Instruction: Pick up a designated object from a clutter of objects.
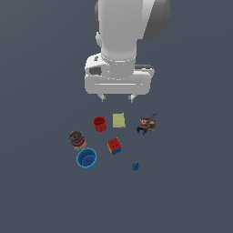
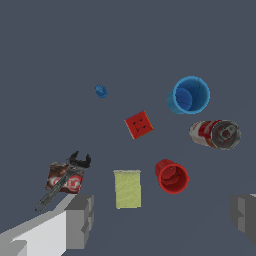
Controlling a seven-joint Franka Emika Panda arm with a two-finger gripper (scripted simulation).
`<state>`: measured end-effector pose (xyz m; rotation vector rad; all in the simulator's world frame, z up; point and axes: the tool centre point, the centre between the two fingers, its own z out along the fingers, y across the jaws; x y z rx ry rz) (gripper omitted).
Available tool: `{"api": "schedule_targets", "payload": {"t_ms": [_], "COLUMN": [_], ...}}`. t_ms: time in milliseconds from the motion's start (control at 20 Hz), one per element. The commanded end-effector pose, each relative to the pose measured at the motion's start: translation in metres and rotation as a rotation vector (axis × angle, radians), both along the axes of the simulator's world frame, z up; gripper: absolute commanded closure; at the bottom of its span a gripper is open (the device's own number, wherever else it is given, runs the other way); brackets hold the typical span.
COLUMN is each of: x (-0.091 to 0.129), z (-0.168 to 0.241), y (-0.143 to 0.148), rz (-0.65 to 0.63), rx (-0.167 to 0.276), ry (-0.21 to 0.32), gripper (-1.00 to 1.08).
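Hand (image 1: pixel 117 97) spread, empty, hovering above block (image 1: pixel 119 120). Wrench (image 2: pixel 62 181) lies across box (image 2: pixel 65 178); approach should align fingers across the wrench's thin axis, clear of the box.

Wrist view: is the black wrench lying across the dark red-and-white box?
Yes, the black wrench lies diagonally across the dark red-and-white box, its forked end past the box's edge.

Red cup (image 1: pixel 99 123), blue cup (image 1: pixel 86 159), yellow-green block (image 1: pixel 119 120), multicoloured cube (image 1: pixel 114 146), black wrench (image 2: pixel 60 186)
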<state>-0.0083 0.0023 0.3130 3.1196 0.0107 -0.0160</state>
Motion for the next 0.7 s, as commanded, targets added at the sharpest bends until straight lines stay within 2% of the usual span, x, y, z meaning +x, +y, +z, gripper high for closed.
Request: {"api": "schedule_targets", "payload": {"t_ms": [0,650], "x": [0.0,0.0], "z": [-0.001,-0.027], "y": [0.0,0.022], "rz": [-0.002,-0.091], "rx": [0.0,-0.006], "ry": [0.0,-0.004], "gripper": [-0.92,-0.92]}}
